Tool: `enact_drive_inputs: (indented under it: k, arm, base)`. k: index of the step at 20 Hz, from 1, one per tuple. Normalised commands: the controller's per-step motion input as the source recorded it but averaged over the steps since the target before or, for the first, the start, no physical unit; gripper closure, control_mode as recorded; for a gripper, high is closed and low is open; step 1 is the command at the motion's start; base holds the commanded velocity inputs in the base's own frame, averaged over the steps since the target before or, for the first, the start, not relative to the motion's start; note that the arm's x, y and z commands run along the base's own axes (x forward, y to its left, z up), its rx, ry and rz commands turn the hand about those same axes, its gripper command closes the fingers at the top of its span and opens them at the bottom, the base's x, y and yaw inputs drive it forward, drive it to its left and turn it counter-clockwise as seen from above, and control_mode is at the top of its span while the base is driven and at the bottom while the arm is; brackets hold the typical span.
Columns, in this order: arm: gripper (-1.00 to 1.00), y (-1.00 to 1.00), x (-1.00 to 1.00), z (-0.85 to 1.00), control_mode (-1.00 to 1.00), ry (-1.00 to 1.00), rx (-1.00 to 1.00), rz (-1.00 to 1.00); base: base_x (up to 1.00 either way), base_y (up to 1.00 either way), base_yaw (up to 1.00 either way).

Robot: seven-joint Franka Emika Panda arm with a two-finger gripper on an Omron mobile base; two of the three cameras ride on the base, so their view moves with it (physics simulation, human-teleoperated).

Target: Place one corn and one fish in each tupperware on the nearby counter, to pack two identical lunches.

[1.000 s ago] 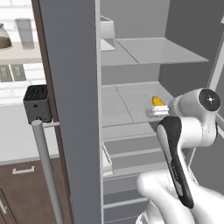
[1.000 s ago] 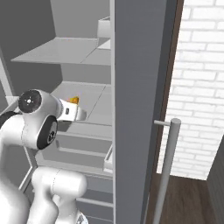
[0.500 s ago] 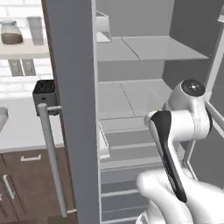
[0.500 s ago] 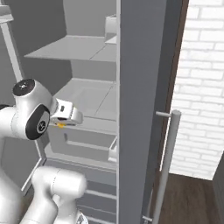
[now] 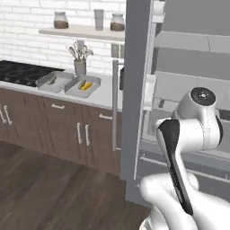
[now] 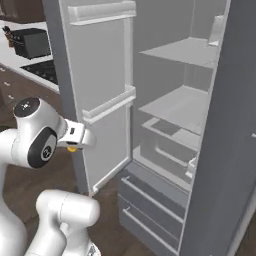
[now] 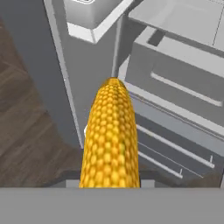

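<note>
1. You are looking at a pincer (image 6: 74,148) that is squeezing tight on a yellow corn (image 7: 111,138). In the hand view the corn is poking straight out, with the open fridge (image 6: 175,115) and the dark wood floor (image 7: 30,118) behind it.
2. In the right base view, the pincer is sitting just beside the open fridge door (image 6: 100,90), and a little bit of yellow is peeking out under it.
3. You are seeing the worktop (image 5: 96,92) far off on the left in the left base view. It is lying over dark brown cabinets (image 5: 58,130).
4. Two tupperware trays are sitting side by side on that worktop. The left tray (image 5: 53,81) is holding something small and dark, but it is too tiny to tell what.
5. The right tray (image 5: 83,86) is holding a second corn (image 5: 86,85) with a thin dark thing beside it, too small for you to be sure of.
6. A grey cup (image 5: 80,66) full of utensils is standing just behind the trays.
7. A black cooktop (image 5: 22,72) is lying to the left of the trays.
8. A pale wall shelf (image 5: 81,31) with jars (image 5: 60,20) is hanging above the worktop.
9. The corn in the pincer is well apart from both trays.
</note>
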Motion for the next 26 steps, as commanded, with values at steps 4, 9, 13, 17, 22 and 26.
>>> enact_drive_inputs:
  k: [4, 9, 13, 17, 22, 26]
  arm:
    - [1.00, 0.00, 0.00, 0.00, 1.00, 0.00, 0.00, 0.00]
    - [1.00, 0.00, 0.00, 0.00, 1.00, 0.00, 0.00, 0.00]
    - [1.00, 0.00, 0.00, 0.00, 1.00, 0.00, 0.00, 0.00]
    - [1.00, 0.00, 0.00, 0.00, 1.00, 0.00, 0.00, 0.00]
    - [1.00, 0.00, 0.00, 0.00, 1.00, 0.00, 0.00, 0.00]
    - [1.00, 0.00, 0.00, 0.00, 1.00, 0.00, 0.00, 0.00]
  base:
    - [-0.10, 0.55, 0.89]
    - [0.72, 0.70, 0.49]
    - [1.00, 0.44, 0.09]
    - [1.00, 0.38, 0.00]
    - [1.00, 0.38, -0.09]
    - [1.00, 0.39, -0.44]
